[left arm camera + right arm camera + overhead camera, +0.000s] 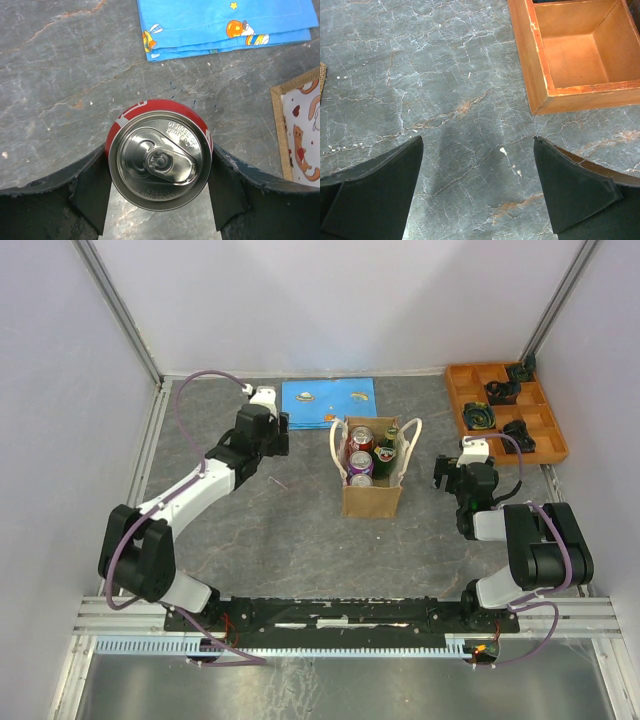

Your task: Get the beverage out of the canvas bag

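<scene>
left of the canvas bag point(372, 498), the left claw point(160, 187) grips a red soda can point(160, 160). the right claw point(477, 150) hangs open over the counter point(420, 75) beside the orange tray point(540, 95).

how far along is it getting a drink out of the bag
Done: one red can is out of the canvas bag. In hand: the left fingers clamp it over the table left of the bag. Left: releasing it; other cans and a green bottle sit inside. The right fingers are open, empty.
</scene>
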